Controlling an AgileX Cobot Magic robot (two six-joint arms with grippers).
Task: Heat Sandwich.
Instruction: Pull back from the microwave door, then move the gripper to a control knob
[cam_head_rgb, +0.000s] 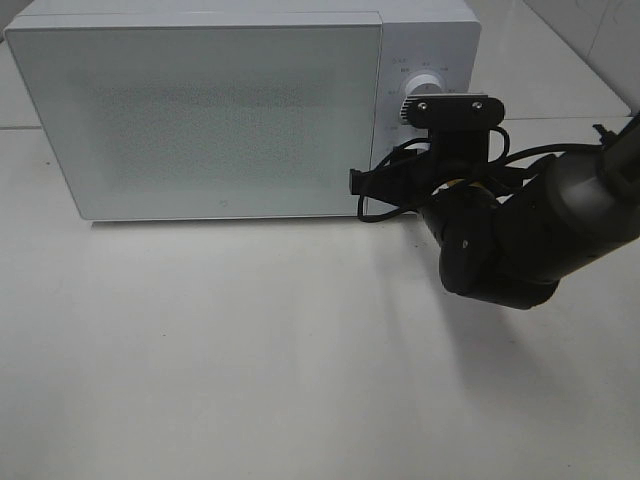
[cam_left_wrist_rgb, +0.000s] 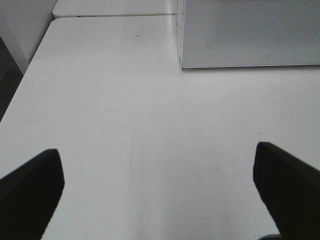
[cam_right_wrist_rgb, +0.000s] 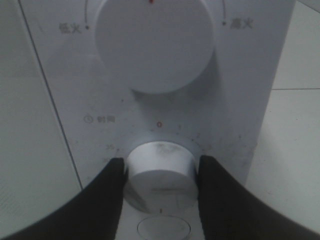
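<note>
Though hidden from every view, sandwich: cannot tell place or look.
Microwave (cam_head_rgb: 200, 110): white boxy shape, door shut, flat frosted glass with tiny dots.
Power knob (cam_right_wrist_rgb: 155, 42): big, round, white, smooth plastic.
Timer knob (cam_right_wrist_rgb: 160, 187): smaller, round, white, a bit smudged.
Right gripper (cam_right_wrist_rgb: 161, 172): black curved fingers squeezing both sides of Timer knob.
Left gripper (cam_left_wrist_rgb: 157, 151): black fingers spread wide, holding nothing, over Table.
Table (cam_left_wrist_rgb: 125, 100): white, flat, smooth.
</note>
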